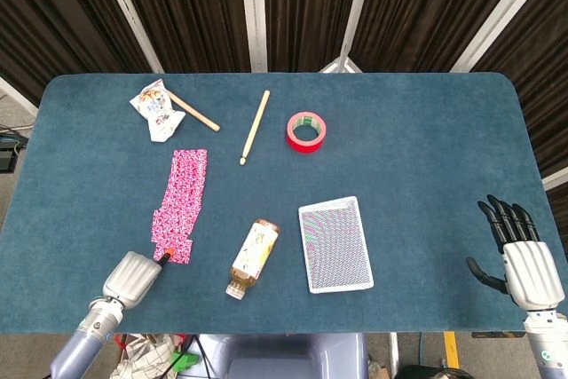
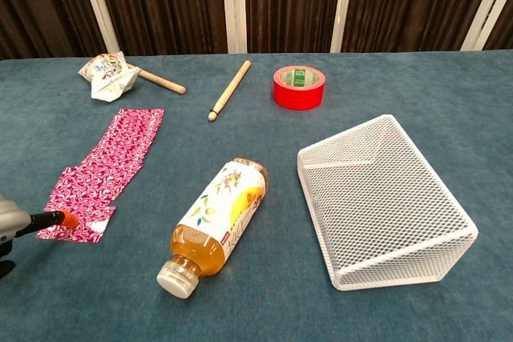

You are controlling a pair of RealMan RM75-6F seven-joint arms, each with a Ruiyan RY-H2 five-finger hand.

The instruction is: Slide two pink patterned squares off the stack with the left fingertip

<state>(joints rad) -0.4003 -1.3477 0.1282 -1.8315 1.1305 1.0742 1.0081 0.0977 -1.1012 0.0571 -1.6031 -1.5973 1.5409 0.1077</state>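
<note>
A trail of pink patterned squares (image 1: 182, 201) (image 2: 108, 166) runs down the left side of the table, fanned out from far to near. My left hand (image 1: 130, 278) (image 2: 10, 226) is at the near left, fingers curled except one extended finger. Its orange fingertip (image 1: 164, 256) (image 2: 69, 219) presses on the nearest pink square (image 1: 172, 248) (image 2: 80, 226), which sits offset toward the front edge. My right hand (image 1: 522, 259) hovers at the near right with fingers spread, holding nothing.
A juice bottle (image 1: 251, 257) (image 2: 214, 224) lies near the squares. A white mesh basket (image 1: 335, 244) (image 2: 382, 198) lies on its side at centre. Red tape roll (image 1: 306, 131), two wooden sticks (image 1: 255, 126) (image 1: 191, 109) and a crumpled wrapper (image 1: 155, 110) sit farther back.
</note>
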